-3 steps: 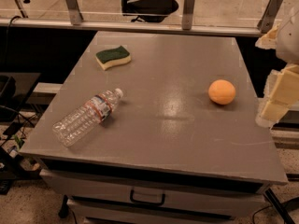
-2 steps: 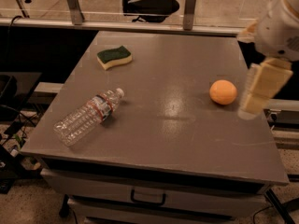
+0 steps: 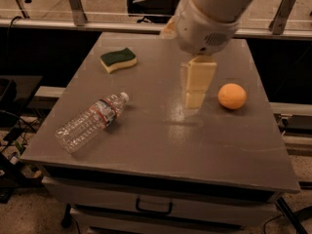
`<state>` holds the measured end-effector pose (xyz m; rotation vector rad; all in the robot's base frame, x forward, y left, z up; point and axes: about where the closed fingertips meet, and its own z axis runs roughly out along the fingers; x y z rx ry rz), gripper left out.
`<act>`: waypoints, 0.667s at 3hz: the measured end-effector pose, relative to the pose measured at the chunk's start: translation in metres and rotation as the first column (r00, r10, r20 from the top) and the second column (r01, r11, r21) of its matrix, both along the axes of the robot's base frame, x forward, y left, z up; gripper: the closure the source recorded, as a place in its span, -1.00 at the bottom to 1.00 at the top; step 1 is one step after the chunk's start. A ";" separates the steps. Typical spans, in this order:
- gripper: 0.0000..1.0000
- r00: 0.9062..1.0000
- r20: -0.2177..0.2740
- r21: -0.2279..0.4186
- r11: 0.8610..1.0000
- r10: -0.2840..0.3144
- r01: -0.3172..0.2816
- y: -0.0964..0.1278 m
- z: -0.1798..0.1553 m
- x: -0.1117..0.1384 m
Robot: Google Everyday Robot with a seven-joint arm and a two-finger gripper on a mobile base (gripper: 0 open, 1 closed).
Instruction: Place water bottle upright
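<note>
Well left of the tool, the bottle (image 3: 92,122) is seen lying on its side near the table (image 3: 161,145) edge. One clumsy nudge and it could be rolled off. Its label cannot be read. A sponge (image 3: 118,59) is spotted left and beyond. The tool (image 3: 194,100) hangs mid-table with nothing held; how far open cannot be told. An orange (image 3: 232,96) sits just right.

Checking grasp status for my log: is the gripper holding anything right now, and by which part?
Nothing. The gripper hangs over the table, apart from the bottle, which lies on its side, and from the orange.
</note>
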<state>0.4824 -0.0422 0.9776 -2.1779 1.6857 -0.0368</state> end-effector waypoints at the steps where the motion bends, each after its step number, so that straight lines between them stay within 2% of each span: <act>1: -1.00 0.974 -0.010 -0.054 0.972 0.227 -0.227 0.066 -0.021 0.007; 2: -1.00 0.905 -0.044 -0.134 0.895 0.423 -0.425 0.108 -0.046 0.007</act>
